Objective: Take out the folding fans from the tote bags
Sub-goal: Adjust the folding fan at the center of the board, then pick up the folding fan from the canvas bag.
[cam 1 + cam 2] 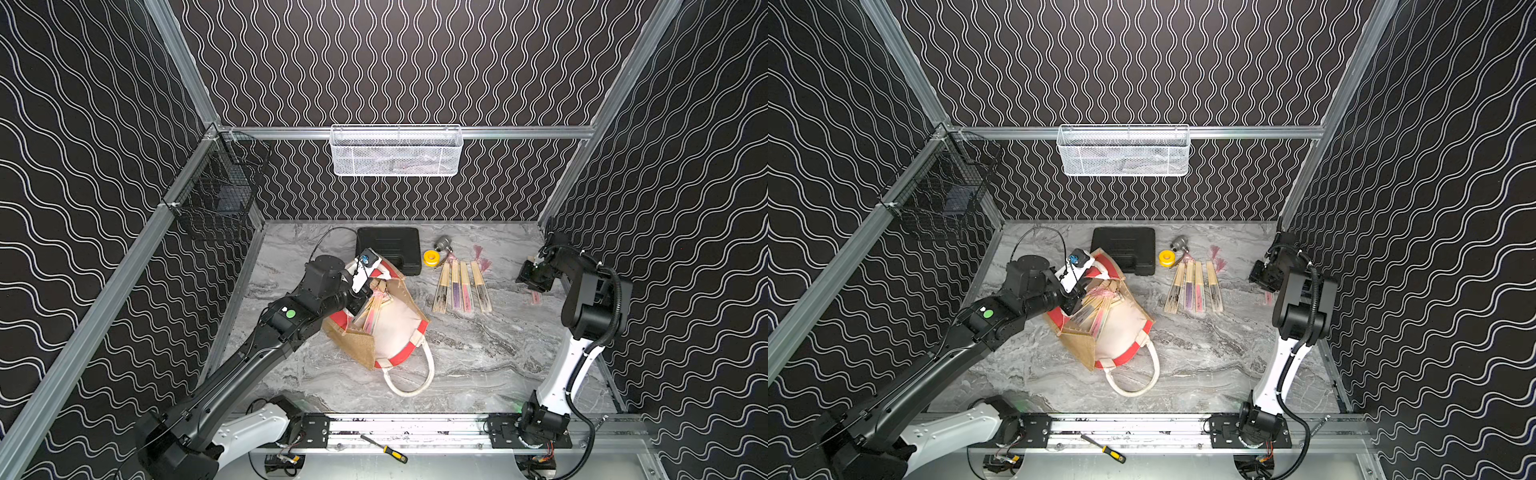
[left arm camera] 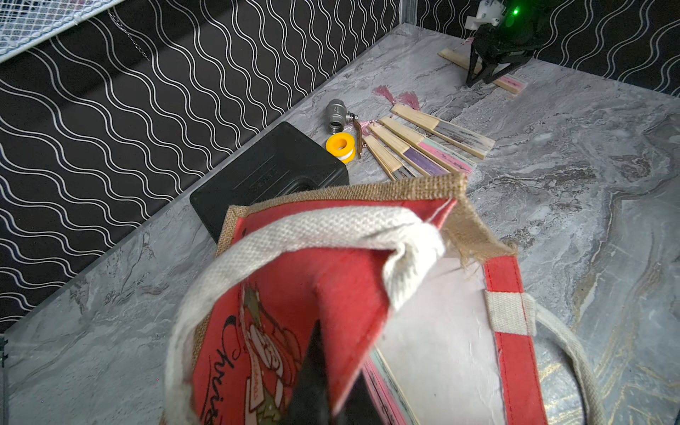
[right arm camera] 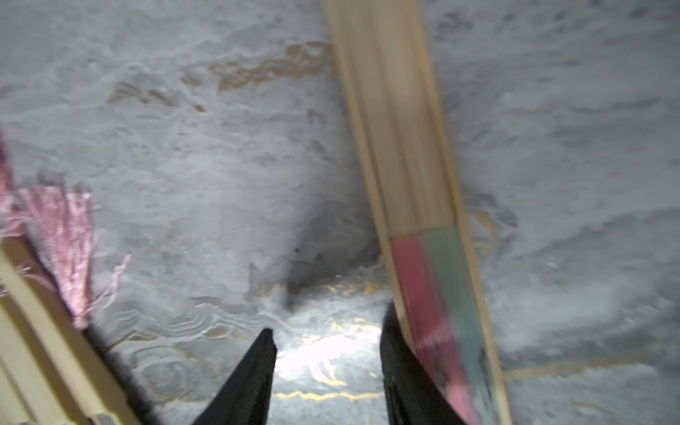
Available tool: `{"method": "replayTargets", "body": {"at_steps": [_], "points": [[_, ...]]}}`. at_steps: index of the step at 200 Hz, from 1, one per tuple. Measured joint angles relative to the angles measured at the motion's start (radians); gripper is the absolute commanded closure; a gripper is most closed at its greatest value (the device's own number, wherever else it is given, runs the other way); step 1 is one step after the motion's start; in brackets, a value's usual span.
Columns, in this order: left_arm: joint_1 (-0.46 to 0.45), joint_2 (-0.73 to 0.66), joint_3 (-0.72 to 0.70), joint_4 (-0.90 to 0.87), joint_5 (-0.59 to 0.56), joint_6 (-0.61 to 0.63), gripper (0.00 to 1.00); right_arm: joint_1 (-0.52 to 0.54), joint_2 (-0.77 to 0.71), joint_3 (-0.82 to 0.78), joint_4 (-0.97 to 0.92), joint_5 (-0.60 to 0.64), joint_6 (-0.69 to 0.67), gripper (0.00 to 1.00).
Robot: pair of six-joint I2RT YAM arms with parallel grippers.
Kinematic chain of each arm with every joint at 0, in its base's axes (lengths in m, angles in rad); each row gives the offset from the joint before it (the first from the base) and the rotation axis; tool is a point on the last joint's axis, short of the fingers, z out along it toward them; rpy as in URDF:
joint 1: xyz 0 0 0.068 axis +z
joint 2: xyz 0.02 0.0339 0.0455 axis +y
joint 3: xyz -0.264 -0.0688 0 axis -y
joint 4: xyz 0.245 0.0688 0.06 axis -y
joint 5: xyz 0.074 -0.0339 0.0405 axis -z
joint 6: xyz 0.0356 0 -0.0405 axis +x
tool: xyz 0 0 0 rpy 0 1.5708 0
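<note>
- While the left jaws were shut tight on the red rim of the bag [image 1: 357, 343], its mouth stood open, and a bundle of fans [image 1: 372, 311] lay inside against the wall nearest those jaws.
- Four more fans [image 1: 461, 286] lay in a row on the desk [image 1: 478, 365] beside the case [image 1: 388, 249]. A fifth fan [image 3: 397, 147] lay well apart from them, under the right arm [image 1: 590, 307].
- The right jaws stood about half open, low over the desk, and held nothing. Bare desk showed between them. The fifth fan ran just outside one finger [image 3: 401, 375], touching it or nearly so; the blur hid which.
- By my reading, you were moving in to pick the fifth fan. To do it well, you needed to lift straight up first, so that finger did not drag the fifth fan, and only then come down over it.
- Your left pinch needed to be firm and the rim high, since a slack rim would likely have closed the mouth over the bundle.
- For this pick, you probably wanted the right jaws across one fan's bamboo end, not a tassel [image 3: 70, 235]. You would then have drawn the fan out along its own length.
</note>
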Motion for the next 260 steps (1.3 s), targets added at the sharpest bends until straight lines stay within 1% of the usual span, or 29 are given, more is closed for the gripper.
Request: {"method": "replayTargets", "body": {"at_steps": [38, 55, 89, 114, 129, 141, 164, 179, 189, 203, 213, 240, 249, 260], "points": [[0.000, -0.005, 0.000, -0.001, 0.000, 0.000, 1.00, -0.002, -0.018, 0.007, -0.037, 0.037, 0.000, 0.50], [0.000, -0.006, 0.000, -0.002, 0.000, 0.000, 1.00, -0.002, -0.028, 0.023, -0.039, 0.019, 0.000, 0.50], [0.000, -0.006, 0.000, -0.003, 0.000, 0.000, 1.00, -0.002, -0.069, 0.042, -0.037, -0.077, 0.014, 0.50], [-0.001, -0.005, 0.000, -0.003, 0.000, 0.000, 1.00, 0.000, -0.132, 0.024, -0.005, -0.182, 0.083, 0.52], [-0.001, -0.004, 0.000, -0.003, 0.000, 0.000, 1.00, 0.003, -0.216, -0.037, 0.045, -0.248, 0.158, 0.53], [-0.001, -0.003, 0.000, -0.003, 0.000, 0.000, 1.00, 0.012, -0.315, -0.118, 0.105, -0.297, 0.236, 0.53], [-0.001, -0.002, 0.000, -0.003, 0.000, 0.000, 1.00, 0.053, -0.564, -0.344, 0.278, -0.383, 0.413, 0.55], [-0.001, 0.003, 0.000, -0.001, -0.001, 0.000, 1.00, 0.119, -0.756, -0.515, 0.403, -0.409, 0.531, 0.55], [-0.001, 0.007, 0.000, 0.000, -0.003, 0.000, 1.00, 0.174, -0.861, -0.597, 0.464, -0.421, 0.581, 0.55], [-0.001, 0.010, 0.000, 0.001, -0.007, 0.000, 1.00, 0.279, -0.994, -0.694, 0.526, -0.414, 0.638, 0.56], [-0.001, 0.011, 0.000, 0.001, -0.008, 0.000, 1.00, 0.373, -1.088, -0.758, 0.552, -0.388, 0.671, 0.57], [-0.001, 0.015, 0.001, 0.002, -0.018, 0.000, 1.00, 0.589, -1.300, -0.919, 0.605, -0.317, 0.757, 0.60], [-0.001, 0.018, 0.005, -0.001, -0.019, 0.000, 1.00, 0.648, -1.344, -0.961, 0.615, -0.283, 0.787, 0.60], [-0.001, 0.016, 0.008, -0.002, -0.018, 0.000, 1.00, 0.746, -1.379, -1.001, 0.620, -0.240, 0.822, 0.60]]}}
